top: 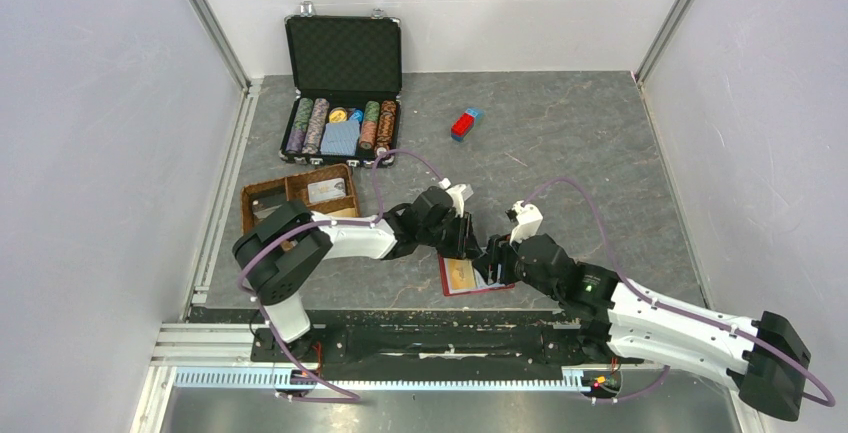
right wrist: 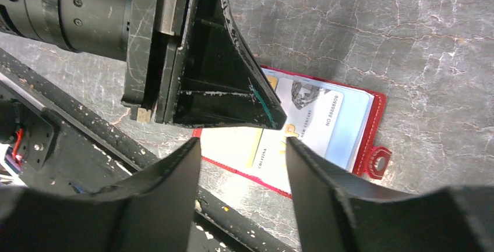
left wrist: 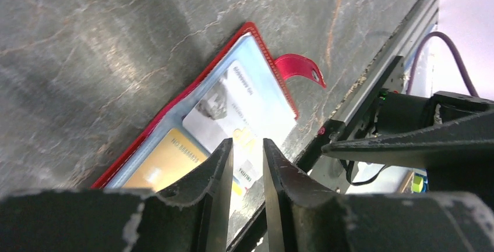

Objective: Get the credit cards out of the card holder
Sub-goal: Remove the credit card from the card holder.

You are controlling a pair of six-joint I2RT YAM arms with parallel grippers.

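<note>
The card holder (top: 482,290) lies open and flat near the table's front edge, dark red with a snap tab (left wrist: 298,66). Its pale blue sleeve (left wrist: 256,60) holds a white credit card (left wrist: 244,106) marked VIP and a gold credit card (left wrist: 163,162). My left gripper (left wrist: 247,147) points down at the white card (right wrist: 314,109), its jaws a narrow gap apart with nothing between them. One of its fingers (right wrist: 233,89) reaches the card from above. My right gripper (right wrist: 242,144) stands open over the holder's near edge (right wrist: 244,173), gripping nothing.
A black case of poker chips (top: 340,103) stands open at the back. A brown tray (top: 262,196) with cards sits left of the arms. A red-and-blue block (top: 466,123) lies at the back right. The black front rail (top: 400,315) runs just below the holder.
</note>
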